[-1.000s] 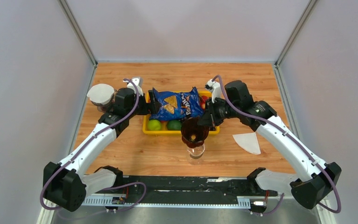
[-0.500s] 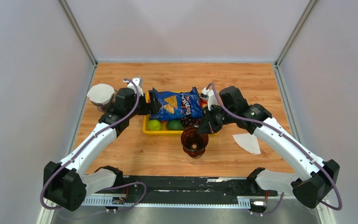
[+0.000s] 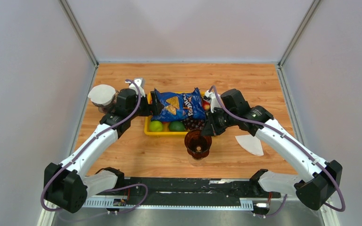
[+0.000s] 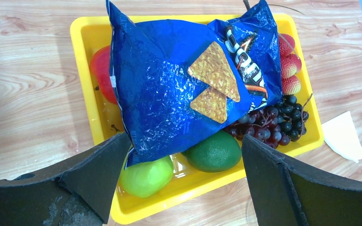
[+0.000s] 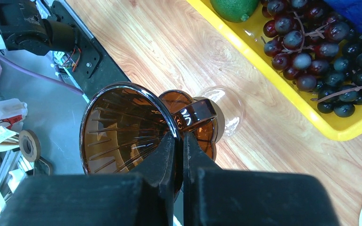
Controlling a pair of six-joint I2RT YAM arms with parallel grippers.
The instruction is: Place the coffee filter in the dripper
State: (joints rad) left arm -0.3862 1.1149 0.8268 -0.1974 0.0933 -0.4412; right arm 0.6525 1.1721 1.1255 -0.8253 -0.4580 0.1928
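Left gripper: hovers over the tray, jaws wide apart, empty. The tray carries a bag, limes and grapes.

Centre: amber dripper just in front of the tray, mouth up and tilted. Right gripper: jaws clamped on its rim beside the handle, one inside the cone, one outside. Cannot tell whether its base touches the surface.

Right: filter, a white paper fan, lies flat on the surface beside the right forearm. It is apart from the dripper and nothing touches it.

Handling, as judged:
- The filter looks very light, thin and limp, and is likely to crumple or slide if pressed.
- Lying flat, it offers little to pinch. Its edge looks the best hold, taken lightly.
- The dripper looks rigid, smooth and possibly brittle. A thin rim pinch may let it swing.
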